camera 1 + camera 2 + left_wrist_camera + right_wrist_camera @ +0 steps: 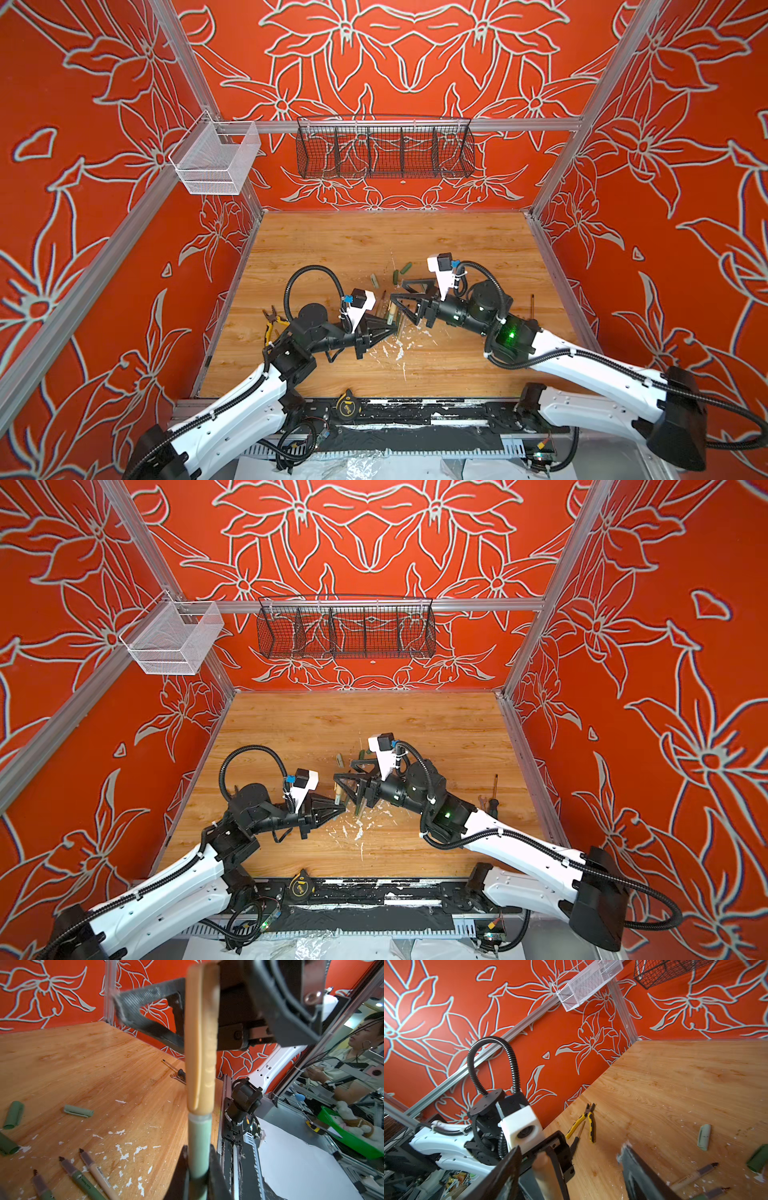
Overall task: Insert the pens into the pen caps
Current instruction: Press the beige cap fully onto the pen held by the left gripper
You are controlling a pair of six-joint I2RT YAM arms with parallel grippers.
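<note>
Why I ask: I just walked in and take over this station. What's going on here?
Two robot arms are capping pens. The left end effector is shut on a pale green pen, which already wears a tan cap on its tip. The right end effector stands open beside that cap, gripping nothing. Three uncapped pens and several loose green caps lie on the wooden table, waiting.

In a top view the wooden bench (374, 241) bears pens (83, 1180) and pen caps (405, 268) at centre, yellow pliers (272, 322) left, a screwdriver (532, 305) right, and white flecks (399, 351).
</note>
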